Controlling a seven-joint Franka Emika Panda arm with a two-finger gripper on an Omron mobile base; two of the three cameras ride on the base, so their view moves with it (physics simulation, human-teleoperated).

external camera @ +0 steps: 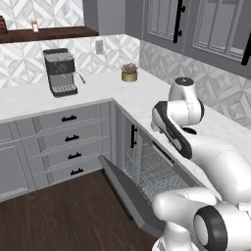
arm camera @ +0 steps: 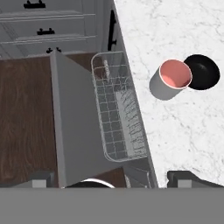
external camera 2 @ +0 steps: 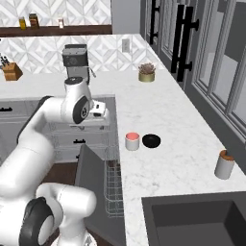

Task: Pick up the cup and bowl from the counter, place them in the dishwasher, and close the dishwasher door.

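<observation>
Marble counter (external camera 2: 163, 115) bears cup (external camera 2: 132, 141) beside black bowl (external camera 2: 151, 141) — jaws spread wide, holding nothing.

Small pale grey cylindrical cup (arm camera: 170, 81) with pink inside, beside a shallow black bowl (arm camera: 202, 72) on the white grey-veined marble counter (external camera 2: 163, 115); grey wire rack (arm camera: 118, 109), dark brown wood-grain floor (arm camera: 26, 118).

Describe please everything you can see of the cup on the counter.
The cup is a small, pale grey cylinder with a pink-red inside. It looks smooth and stands upright on the white marble-look counter, near the edge above the open dishwasher. The black bowl sits right beside it, very close; whether they touch is unclear. Nothing grips the cup, and it appears empty.
</observation>
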